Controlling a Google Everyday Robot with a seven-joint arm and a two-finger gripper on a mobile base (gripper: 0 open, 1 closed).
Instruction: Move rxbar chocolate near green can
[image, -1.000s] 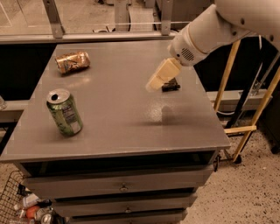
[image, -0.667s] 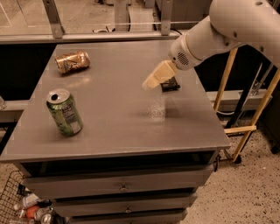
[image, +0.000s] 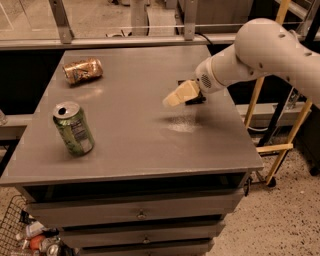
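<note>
The green can (image: 73, 128) stands upright near the front left of the grey table (image: 135, 150), its silver top open. My gripper (image: 176, 97) hangs over the right middle of the table, pointing left and down, well to the right of the can. A small black thing, seemingly the rxbar chocolate (image: 196, 99), shows just behind and under the gripper. Most of it is hidden, and it is not held but lying on the table.
A dented gold-brown can (image: 83, 70) lies on its side at the back left. Drawers (image: 140, 214) sit under the tabletop. A yellow frame (image: 280, 148) stands to the right, and a wire basket (image: 20, 235) of items sits at the bottom left.
The arm and gripper have shifted slightly left and a little lower over the table. The two cans have not moved.
</note>
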